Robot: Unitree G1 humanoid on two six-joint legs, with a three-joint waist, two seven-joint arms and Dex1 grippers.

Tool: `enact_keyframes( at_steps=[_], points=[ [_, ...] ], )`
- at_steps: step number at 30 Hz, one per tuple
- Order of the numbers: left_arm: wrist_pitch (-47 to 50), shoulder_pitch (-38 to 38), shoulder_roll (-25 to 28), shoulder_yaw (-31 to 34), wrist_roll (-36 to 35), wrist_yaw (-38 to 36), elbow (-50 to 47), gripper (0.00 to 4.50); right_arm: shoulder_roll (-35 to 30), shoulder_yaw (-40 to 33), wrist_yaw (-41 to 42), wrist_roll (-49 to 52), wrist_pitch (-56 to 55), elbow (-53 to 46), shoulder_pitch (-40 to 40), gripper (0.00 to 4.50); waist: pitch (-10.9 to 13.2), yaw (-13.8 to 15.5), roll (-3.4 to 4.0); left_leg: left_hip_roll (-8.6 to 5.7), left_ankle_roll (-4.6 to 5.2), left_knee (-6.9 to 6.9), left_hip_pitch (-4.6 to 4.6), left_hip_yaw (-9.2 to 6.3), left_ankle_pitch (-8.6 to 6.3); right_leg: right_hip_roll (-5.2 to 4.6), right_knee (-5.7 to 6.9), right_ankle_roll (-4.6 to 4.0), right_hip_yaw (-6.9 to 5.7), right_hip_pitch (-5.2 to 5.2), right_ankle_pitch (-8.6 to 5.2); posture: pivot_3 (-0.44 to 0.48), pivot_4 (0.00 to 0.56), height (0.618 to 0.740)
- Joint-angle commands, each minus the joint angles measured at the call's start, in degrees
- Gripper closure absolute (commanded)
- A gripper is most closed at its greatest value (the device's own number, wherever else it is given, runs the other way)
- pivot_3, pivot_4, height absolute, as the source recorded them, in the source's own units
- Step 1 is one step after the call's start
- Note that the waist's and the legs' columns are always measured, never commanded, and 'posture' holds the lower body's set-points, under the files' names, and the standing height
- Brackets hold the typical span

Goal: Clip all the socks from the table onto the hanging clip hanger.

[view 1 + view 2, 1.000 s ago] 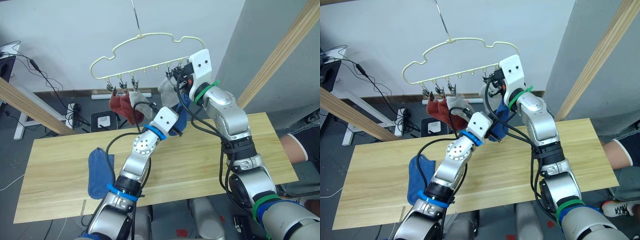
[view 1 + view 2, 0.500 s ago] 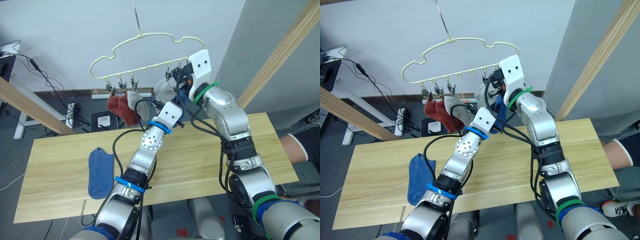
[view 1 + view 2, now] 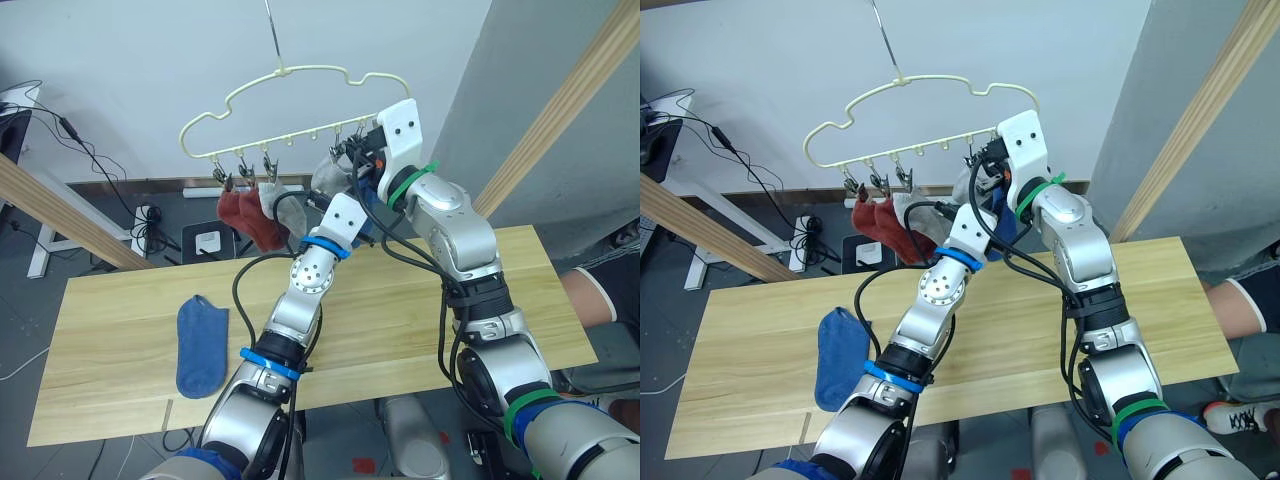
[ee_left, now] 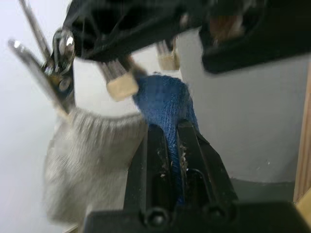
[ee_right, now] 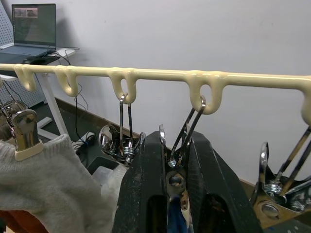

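socks: four hang on the clip hanger (image 3: 285, 100), two rust red (image 3: 247, 215) and two light grey; one blue sock (image 3: 201, 345) lies flat near the left end of the worktop (image 3: 400, 320), and the other blue sock (image 4: 167, 104) is up at the hanger in my left end effector (image 4: 170, 145).
handling: i judge the socks light, soft and floppy, not slippery or fragile; the cuff edge is the place to hold, so a thin fold of fabric can go between a clip's pads.
left end effector: fingers closed tight on the blue sock's fabric, holding it just under the clips at the hanger's right end.
right end effector (image 5: 176, 160): pinched shut on a shiny metal clip (image 5: 187, 128), which i take to be squeezing it open for the sock.
change from a second ago: my left arm has moved only slightly at the hanger, still holding the blue sock beside the grey one; the right arm has stayed put, and the flat blue sock has not moved.
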Motion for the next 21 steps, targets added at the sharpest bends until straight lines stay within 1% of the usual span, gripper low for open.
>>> enact_keyframes(
  at_steps=[1,13,15,18,21],
  points=[
    [0.5,-1.3,-0.9,1.0,-0.8,1.2,-3.0,4.50,0.2,-0.1,0.0,0.7,0.0,-3.2,-0.2,4.31,0.0,0.0,0.00,0.00,0.00,0.00,0.00,0.00,0.00,0.00,0.00,0.00,-0.01,0.00,0.00,-0.209,0.316,0.740],
    [2.2,-0.7,-1.5,1.4,-1.7,1.5,-4.8,4.50,0.4,-0.4,-0.5,0.8,0.2,-3.1,0.0,4.31,0.0,0.0,0.00,0.00,0.00,0.00,0.00,0.00,0.00,0.00,-0.02,0.00,0.00,0.00,0.00,-0.208,0.315,0.740],
    [2.5,-1.0,-1.7,1.4,-2.0,1.5,-5.1,4.50,0.7,-1.0,-0.4,1.7,0.4,-3.5,0.1,3.57,0.0,0.0,-0.01,0.00,0.00,0.00,-0.01,0.00,0.00,0.00,-0.02,0.00,0.00,0.00,0.00,-0.206,0.320,0.740],
    [2.7,-1.1,-1.7,1.3,-2.2,1.2,-5.1,4.50,0.9,-1.4,-0.6,2.2,1.2,-4.1,0.2,2.60,0.0,0.0,-0.01,0.00,0.00,0.00,-0.01,0.00,0.00,0.00,-0.02,0.00,0.00,0.00,0.00,-0.207,0.324,0.740],
    [3.1,-0.3,-1.6,0.9,-3.4,-1.1,-5.5,4.50,0.3,-1.8,-0.5,2.9,2.5,-5.5,0.5,1.57,0.0,0.0,-0.01,0.00,0.00,-0.01,-0.01,0.00,0.00,0.00,-0.03,0.00,0.00,0.00,0.00,-0.207,0.324,0.740]
  ],
)
